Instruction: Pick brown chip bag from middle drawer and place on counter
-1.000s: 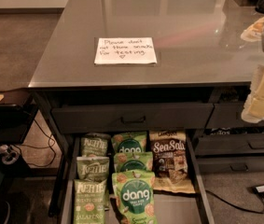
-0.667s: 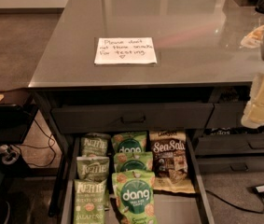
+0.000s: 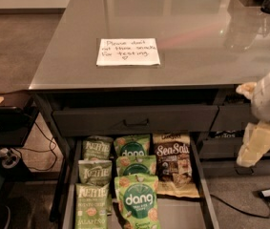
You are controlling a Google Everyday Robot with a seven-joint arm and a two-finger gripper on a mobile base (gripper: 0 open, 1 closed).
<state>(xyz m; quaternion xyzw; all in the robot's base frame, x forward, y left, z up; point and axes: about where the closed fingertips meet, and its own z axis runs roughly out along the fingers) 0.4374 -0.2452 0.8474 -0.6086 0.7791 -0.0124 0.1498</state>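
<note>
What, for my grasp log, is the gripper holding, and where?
Nothing: the gripper, right of the middle drawer, is empty; the brown chip bag lies inside.

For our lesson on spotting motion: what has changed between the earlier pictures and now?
The gripper has dropped lower at the right, now below the counter edge, jaws open and empty. The brown chip bag, green bags, middle drawer and note stayed put.

Tan with dark brown panel, white lettering: brown chip bag (image 3: 173, 168); dark grey: middle drawer (image 3: 184, 214); glossy grey: counter (image 3: 196, 37) (white handwritten note (image 3: 128, 51)); cream: gripper (image 3: 246, 123), spread, right edge below counter.
</note>
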